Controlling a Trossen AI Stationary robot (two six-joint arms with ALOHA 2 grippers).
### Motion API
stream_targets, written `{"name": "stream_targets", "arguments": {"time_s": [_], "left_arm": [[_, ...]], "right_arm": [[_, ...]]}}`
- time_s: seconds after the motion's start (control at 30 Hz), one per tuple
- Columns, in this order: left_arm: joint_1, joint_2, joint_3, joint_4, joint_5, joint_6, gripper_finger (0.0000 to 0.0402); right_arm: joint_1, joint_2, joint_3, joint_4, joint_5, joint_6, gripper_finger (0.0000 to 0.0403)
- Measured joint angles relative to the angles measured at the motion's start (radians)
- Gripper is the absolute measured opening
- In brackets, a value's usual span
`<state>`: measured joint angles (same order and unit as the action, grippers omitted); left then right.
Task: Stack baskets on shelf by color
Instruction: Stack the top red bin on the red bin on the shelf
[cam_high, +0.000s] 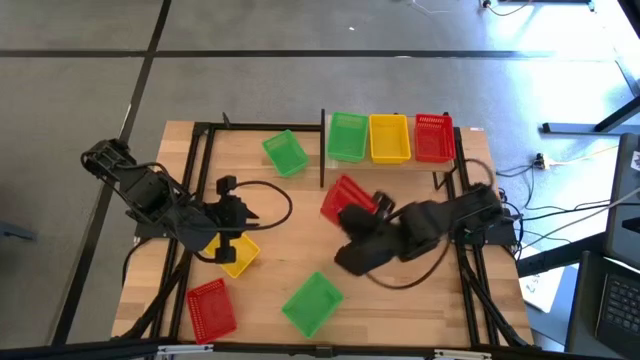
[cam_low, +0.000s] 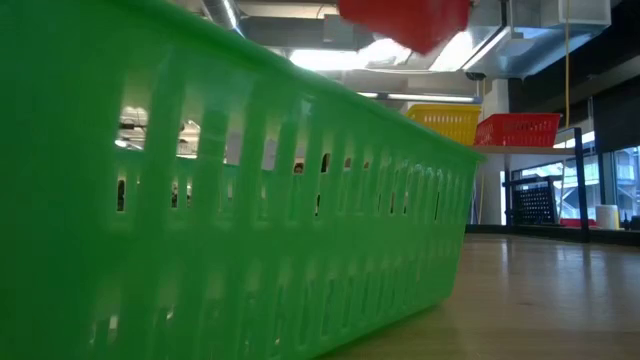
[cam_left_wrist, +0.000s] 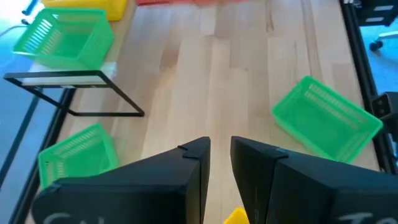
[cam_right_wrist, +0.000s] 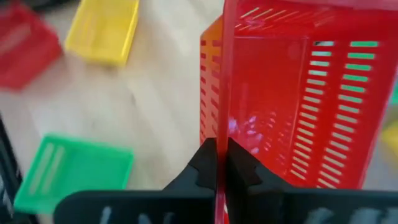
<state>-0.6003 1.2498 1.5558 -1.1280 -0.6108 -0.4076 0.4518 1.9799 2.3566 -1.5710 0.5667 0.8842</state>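
Three baskets sit side by side on the shelf (cam_high: 465, 132) at the table's far edge: green (cam_high: 347, 135), yellow (cam_high: 390, 137) and red (cam_high: 433, 137). A second green basket (cam_high: 285, 153) lies left of the shelf's dark post, a third green one (cam_high: 312, 303) and a red one (cam_high: 211, 307) lie near the near edge. My right gripper (cam_right_wrist: 221, 155) is shut on another red basket (cam_high: 345, 198) at mid-table. My left gripper (cam_left_wrist: 219, 149) stands over a yellow basket (cam_high: 237, 255) at the table's left, its fingers nearly together. My left gripper hangs well above the yellow basket. Only a sliver of yellow (cam_left_wrist: 236, 216) shows between the fingers, which hide the rest of the basket. The basket lies on the table. My right gripper pinches one side wall (cam_right_wrist: 224, 93) of the red basket between its two fingers, one inside the hollow and one outside. The basket is tilted and lifted clear of the table (cam_low: 405, 20).
The near green basket (cam_low: 230, 220) fills the low view's foreground. Dark metal frame rails run along the table's left and right sides (cam_high: 195, 170). Bare wood lies between the baskets at mid-table (cam_left_wrist: 205, 81).
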Motion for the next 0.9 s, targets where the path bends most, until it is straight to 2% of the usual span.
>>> {"name": "stream_targets", "arguments": {"time_s": [0.2,0.4,0.6,0.77,0.9], "left_arm": [[0.017,-0.01,0.0,0.02,-0.015,0.015,0.0055],[0.089,-0.01,0.0,0.104,-0.028,0.1,0.0055],[0.198,-0.01,0.0,0.168,-0.028,0.171,0.0055],[0.283,-0.009,0.0,0.189,0.011,0.223,0.0055],[0.346,-0.009,0.0,0.228,0.055,0.274,0.0055]], "right_arm": [[-0.011,-0.134,0.0,0.0,0.163,-0.082,0.0],[-0.084,-0.263,-0.009,-0.001,0.255,-0.166,0.0],[-0.216,-0.404,-0.12,0.0,0.256,-0.205,0.0],[-0.345,-0.568,-0.341,-0.002,0.245,-0.092,0.0],[-0.444,-0.685,-0.466,-0.002,0.18,0.055,0.0]]}}
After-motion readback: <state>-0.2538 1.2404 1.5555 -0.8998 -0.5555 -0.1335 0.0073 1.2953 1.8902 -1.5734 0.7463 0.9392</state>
